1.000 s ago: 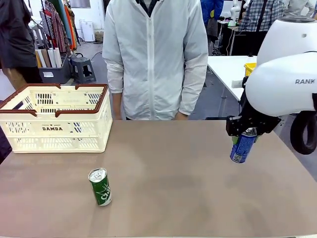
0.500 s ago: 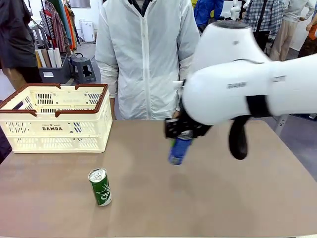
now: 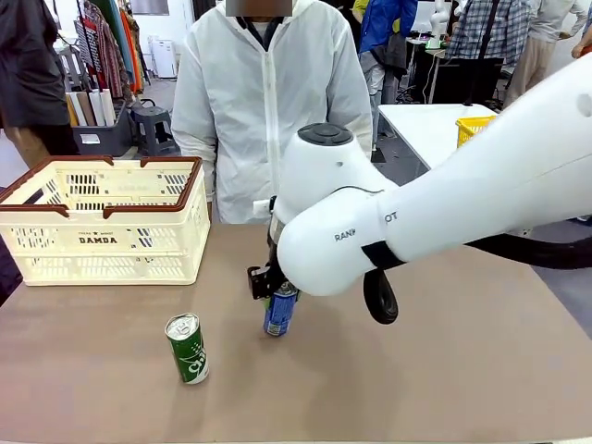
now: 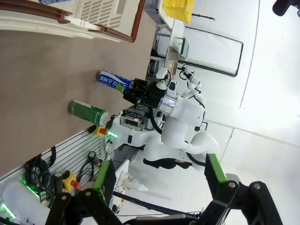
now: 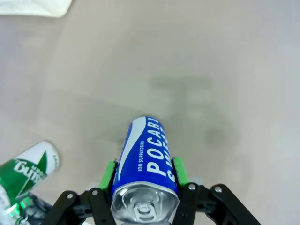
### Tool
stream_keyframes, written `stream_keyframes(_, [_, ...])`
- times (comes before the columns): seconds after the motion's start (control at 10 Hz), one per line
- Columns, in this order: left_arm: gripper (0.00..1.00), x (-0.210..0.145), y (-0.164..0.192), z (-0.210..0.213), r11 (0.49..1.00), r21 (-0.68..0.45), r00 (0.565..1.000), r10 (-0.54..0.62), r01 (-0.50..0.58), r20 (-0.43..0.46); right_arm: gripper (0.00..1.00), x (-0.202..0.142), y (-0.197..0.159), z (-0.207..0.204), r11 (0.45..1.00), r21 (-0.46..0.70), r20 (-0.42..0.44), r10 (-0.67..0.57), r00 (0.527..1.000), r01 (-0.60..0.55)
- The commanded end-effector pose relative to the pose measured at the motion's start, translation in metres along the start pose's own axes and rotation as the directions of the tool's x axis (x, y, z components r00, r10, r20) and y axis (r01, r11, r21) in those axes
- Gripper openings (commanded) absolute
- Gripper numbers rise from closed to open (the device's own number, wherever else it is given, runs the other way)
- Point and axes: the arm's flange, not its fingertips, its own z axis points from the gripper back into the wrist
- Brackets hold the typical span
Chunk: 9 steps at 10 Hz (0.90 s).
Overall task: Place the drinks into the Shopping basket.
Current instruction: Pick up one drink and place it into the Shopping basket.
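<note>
The right gripper (image 3: 277, 294) is clamped by its green pads on the blue can (image 5: 143, 145), which reads "POCARI" and "ION SUPPLY DRINK" in white, nearly upright and low over the middle of the table (image 3: 416, 370). A green can (image 3: 188, 349) stands close to the near edge, left of the blue one; its white script is too small to read. The Shopping basket (image 3: 176, 250), marked "DAMDA", sits at the far left corner. The left gripper (image 4: 158, 161) is spread wide, holding nothing
</note>
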Motion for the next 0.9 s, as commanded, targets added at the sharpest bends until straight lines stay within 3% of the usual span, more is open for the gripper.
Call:
stream_keyframes(0.0, [1.0,-0.004,-0.001,0.002,1.0,0.008,1.0,-0.001,0.001,-0.011,0.0,0.023,0.016,0.004,0.999,-0.031,0.016,-0.016,1.0,0.016])
stream_keyframes(0.4, [1.0,-0.004,-0.001,0.002,1.0,0.008,1.0,-0.001,0.001,-0.011,0.02,0.023,0.026,-0.011,0.999,-0.031,0.038,-0.017,0.999,0.018])
stream_keyframes(0.5, [1.0,-0.004,-0.001,0.002,1.0,0.008,1.0,-0.001,0.001,-0.011,0.58,0.02,0.027,-0.009,1.0,-0.019,0.052,-0.012,0.999,0.013])
stream_keyframes(0.6, [1.0,-0.004,-0.001,0.002,1.0,0.008,1.0,-0.001,0.001,-0.011,1.0,0.02,0.026,-0.007,1.0,-0.011,0.055,-0.017,0.998,0.017])
stream_keyframes(0.8, [1.0,-0.004,-0.001,0.002,1.0,0.008,1.0,-0.001,0.001,-0.011,1.0,0.02,0.025,-0.002,1.0,0.004,0.063,-0.019,0.998,0.019])
